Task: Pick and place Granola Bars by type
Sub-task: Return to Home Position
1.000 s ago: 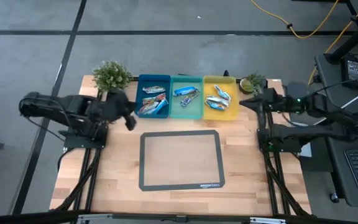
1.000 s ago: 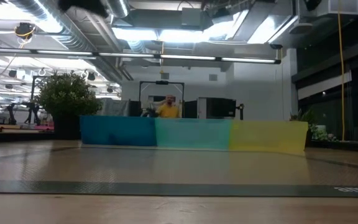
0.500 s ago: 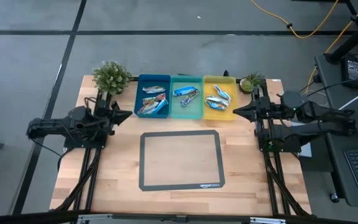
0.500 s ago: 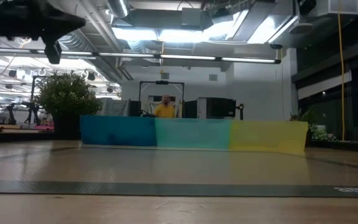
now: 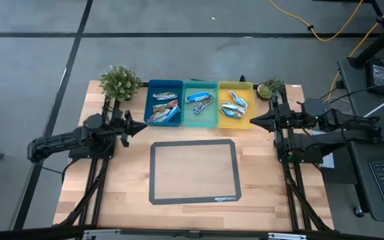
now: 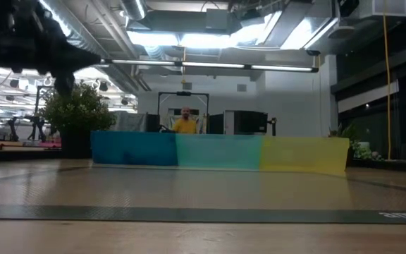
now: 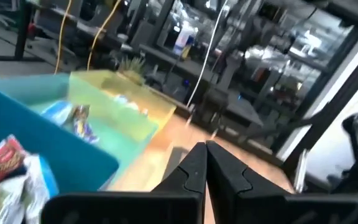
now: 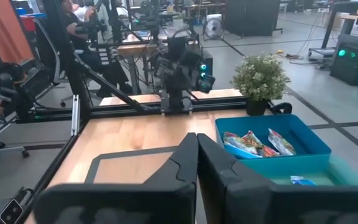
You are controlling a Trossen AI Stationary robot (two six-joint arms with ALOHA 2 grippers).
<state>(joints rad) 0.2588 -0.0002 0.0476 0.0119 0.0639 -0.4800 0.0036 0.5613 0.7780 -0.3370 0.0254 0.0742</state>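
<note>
Granola bars lie sorted in three bins at the table's far edge: red/green multicoloured ones in the blue bin [image 5: 164,103], blue-and-white ones in the teal bin [image 5: 200,103], silver ones in the yellow bin [image 5: 235,105]. My left gripper [image 5: 141,125] hovers shut at the table's left, just near of the blue bin, pointing right; its fingertips meet in the left wrist view [image 7: 205,148]. My right gripper [image 5: 253,120] hovers shut at the table's right, beside the yellow bin, pointing left; its fingers [image 8: 196,140] touch each other. Neither holds anything.
A dark-framed mat [image 5: 193,171] lies flat in the middle of the table. A potted plant [image 5: 119,81] stands at the far left corner, a smaller one [image 5: 270,88] at the far right. A person in yellow [image 6: 185,123] sits beyond the bins.
My left arm has swung from beside the blue bin back toward the table's left, then stretched out rightward again, and has come lower in the low view. My right gripper has moved slightly toward the near edge and left, then held still. The bars have stayed in place.
</note>
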